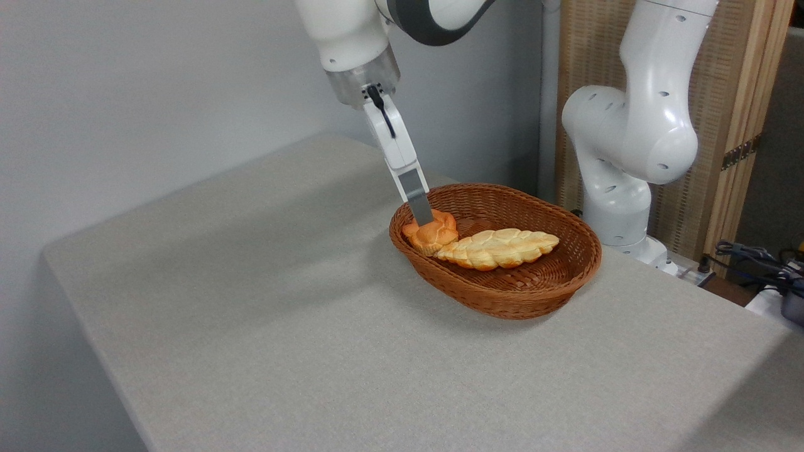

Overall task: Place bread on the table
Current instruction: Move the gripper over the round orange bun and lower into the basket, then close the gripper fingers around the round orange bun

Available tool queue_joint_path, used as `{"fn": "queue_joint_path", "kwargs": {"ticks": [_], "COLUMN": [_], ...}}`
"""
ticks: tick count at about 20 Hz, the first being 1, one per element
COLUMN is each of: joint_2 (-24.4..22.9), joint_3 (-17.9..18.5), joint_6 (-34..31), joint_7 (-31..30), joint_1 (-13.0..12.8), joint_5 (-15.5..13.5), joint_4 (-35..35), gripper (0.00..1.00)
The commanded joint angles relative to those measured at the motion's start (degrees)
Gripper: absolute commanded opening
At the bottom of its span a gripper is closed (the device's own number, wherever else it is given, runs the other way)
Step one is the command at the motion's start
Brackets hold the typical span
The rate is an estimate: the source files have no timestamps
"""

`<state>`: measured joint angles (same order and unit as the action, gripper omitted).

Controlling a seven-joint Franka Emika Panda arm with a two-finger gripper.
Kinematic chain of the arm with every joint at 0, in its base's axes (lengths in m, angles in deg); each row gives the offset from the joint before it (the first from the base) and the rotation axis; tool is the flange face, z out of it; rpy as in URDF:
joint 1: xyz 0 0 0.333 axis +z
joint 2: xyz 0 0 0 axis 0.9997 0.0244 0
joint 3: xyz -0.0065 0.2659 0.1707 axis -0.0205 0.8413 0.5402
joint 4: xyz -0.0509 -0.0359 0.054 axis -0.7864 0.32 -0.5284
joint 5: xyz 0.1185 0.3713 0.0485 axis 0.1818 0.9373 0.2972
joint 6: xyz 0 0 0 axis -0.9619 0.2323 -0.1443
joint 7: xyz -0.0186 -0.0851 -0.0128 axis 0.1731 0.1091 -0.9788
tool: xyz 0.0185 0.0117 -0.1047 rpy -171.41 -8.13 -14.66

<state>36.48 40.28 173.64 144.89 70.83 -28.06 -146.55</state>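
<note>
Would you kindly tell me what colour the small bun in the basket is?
Orange-golden; the small bun shows plainly in the fixed camera view.

One fixed, raised view from the table's (251,326) front corner, angled down, medium distance.

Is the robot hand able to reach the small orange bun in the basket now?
Probably yes. The hand is already at the bun, nothing lies over it, and the braided loaf sits beside it. Only one finger shows, so the grip is unclear.
</note>
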Motion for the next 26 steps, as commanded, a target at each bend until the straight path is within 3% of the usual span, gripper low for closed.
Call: {"fn": "queue_joint_path", "kwargs": {"ticks": [1,10,26], "joint_2": [-2.81,-1.85,2.72], "joint_3": [0.64,0.64,0.64], "joint_6": [-0.75,1.35,5.4], "joint_7": [4.41,8.54,10.03], "joint_1": [-1.65,-5.34,-6.58], "joint_5": [-0.63,-0.54,0.16], "joint_4": [-3.77,-7.03,-7.65], "gripper": [1.0,1.0,0.99]}}
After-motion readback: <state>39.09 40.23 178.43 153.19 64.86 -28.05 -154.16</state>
